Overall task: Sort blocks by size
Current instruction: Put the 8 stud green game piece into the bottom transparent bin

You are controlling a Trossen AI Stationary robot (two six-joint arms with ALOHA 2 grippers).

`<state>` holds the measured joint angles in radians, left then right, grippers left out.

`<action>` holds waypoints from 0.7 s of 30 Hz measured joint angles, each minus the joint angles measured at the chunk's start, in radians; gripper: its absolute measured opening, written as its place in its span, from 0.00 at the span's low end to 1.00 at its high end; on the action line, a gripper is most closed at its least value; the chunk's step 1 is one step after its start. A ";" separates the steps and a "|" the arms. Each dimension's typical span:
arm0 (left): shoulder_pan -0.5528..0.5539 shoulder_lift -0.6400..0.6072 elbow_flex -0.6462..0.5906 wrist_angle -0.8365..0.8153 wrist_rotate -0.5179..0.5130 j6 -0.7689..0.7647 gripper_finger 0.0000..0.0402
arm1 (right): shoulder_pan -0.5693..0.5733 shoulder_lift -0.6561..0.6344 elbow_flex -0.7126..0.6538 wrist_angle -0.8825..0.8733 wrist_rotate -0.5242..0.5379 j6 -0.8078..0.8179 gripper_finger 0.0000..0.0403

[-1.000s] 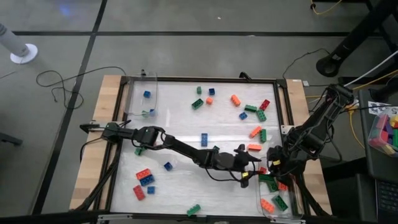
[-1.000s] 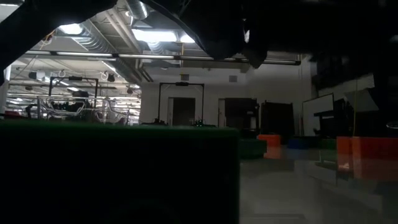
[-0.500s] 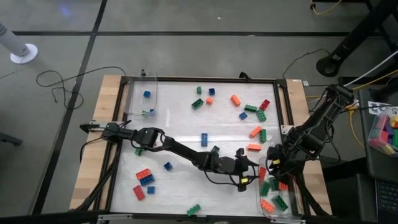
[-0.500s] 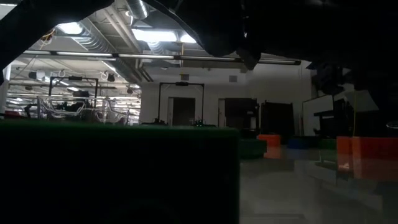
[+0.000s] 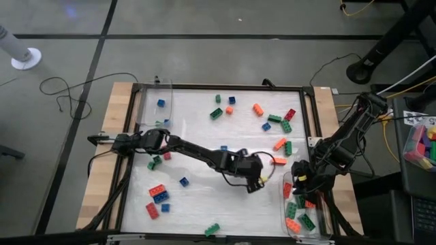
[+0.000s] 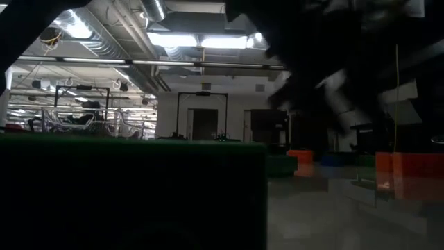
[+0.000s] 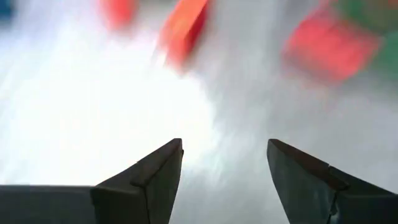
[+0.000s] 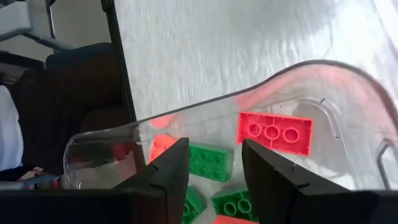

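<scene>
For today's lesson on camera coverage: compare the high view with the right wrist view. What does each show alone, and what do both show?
Only the high view shows the whole table, both arms, the left end effector empty and open at mid-table, loose blocks scattered about, and a second clear bin at the far left corner.

Only the right wrist view shows the round tubes in the hollow underside of a red block.

Both show the clear bin of long blocks and the right end effector open over it.

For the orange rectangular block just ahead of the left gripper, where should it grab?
Come from straight above with the open left gripper and close across the two long sides of the orange rectangular block, at mid-length. It lies flat with bare mat around it, and its narrow width should fit between the fingers.
</scene>
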<state>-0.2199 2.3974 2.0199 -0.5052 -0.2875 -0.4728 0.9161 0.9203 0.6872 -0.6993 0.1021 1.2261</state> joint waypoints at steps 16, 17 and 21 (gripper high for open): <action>-0.001 -0.003 -0.001 -0.300 -0.153 -0.227 0.56 | 0.000 0.000 0.000 -0.008 0.021 -0.004 0.37; -0.001 -0.003 -0.001 -0.300 -0.154 -0.225 0.56 | 0.000 0.000 0.000 -0.008 0.021 -0.004 0.37; -0.001 -0.003 -0.001 -0.301 -0.154 -0.208 0.56 | 0.000 0.000 0.000 -0.008 0.021 -0.005 0.37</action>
<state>-0.2207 2.3943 2.0193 -0.8062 -0.4416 -0.6806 0.9161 0.9203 0.6872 -0.7071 0.1235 1.2213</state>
